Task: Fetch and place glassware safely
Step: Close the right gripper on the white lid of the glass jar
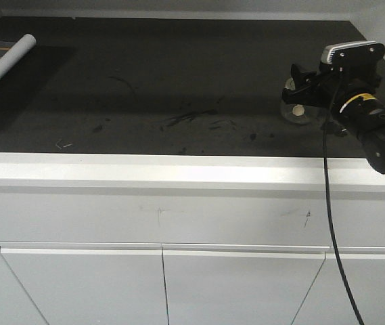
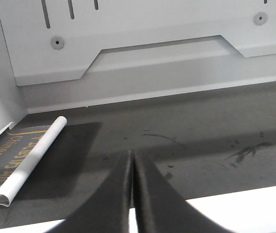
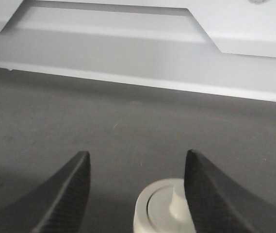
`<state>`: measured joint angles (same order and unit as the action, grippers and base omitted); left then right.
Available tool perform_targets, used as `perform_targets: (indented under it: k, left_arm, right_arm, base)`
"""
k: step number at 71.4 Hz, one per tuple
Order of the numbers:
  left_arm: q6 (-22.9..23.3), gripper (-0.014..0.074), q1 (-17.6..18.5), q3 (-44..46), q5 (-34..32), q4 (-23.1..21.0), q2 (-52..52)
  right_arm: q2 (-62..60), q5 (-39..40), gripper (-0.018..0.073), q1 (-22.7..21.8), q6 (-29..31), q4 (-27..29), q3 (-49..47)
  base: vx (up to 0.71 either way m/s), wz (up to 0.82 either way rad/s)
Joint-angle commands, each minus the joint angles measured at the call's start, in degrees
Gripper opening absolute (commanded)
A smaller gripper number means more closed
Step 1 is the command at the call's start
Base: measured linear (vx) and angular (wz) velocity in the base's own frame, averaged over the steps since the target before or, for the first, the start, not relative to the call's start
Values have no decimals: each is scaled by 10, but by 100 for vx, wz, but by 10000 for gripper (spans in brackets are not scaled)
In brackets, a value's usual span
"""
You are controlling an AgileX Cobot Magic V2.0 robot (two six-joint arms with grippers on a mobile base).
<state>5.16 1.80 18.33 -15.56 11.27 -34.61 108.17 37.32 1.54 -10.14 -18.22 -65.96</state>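
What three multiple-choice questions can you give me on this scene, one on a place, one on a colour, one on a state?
1. Where on the dark countertop does the lidded glass jar stand?
A. far left corner
B. right part, at the right gripper
C. dead centre

2. What colour is the jar's lid?
A. red
B. black
C. cream-white

3. How stand the fingers of the left gripper?
A. spread wide
B. shut on the jar
C. shut together, holding nothing

Answers:
1 B: the front view shows the jar on the right, by the open right gripper.
2 C: the right wrist view shows a pale cream lid with a small knob.
3 C: the left wrist view shows the two fingers touching with nothing between them.
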Motion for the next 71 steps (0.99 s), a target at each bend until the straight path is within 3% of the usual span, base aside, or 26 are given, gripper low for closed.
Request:
perform_targets:
  k: [1,14,40,50,62,71]
  left_arm:
    - [5,-7,2,15,-39,-4,0]
    - [5,-7,2,15,-36,-4,0]
    - [5,-7,2,15,-34,-4,0]
    - [5,-7,2,15,-32,-4,0]
    - [5,-7,2,15,-23,-4,0]
    - [5,-7,2,15,-13,-4,0]
  right_arm:
    - [-2,43,422,-2,2,20,-45]
    - [37,41,422,-2,15,70,-89]
    - [82,9,422,-21,32,96,-142]
    - [89,-1,422,-26,32,77,-142]
    - [89,-2,422,-25,32,17,-142]
    - [89,-2,422,-24,32,13,-142]
  base:
    - [0,0]
    - [0,0]
    - [0,0]
    - [0,0]
    - [0,0]
    - [0,0]
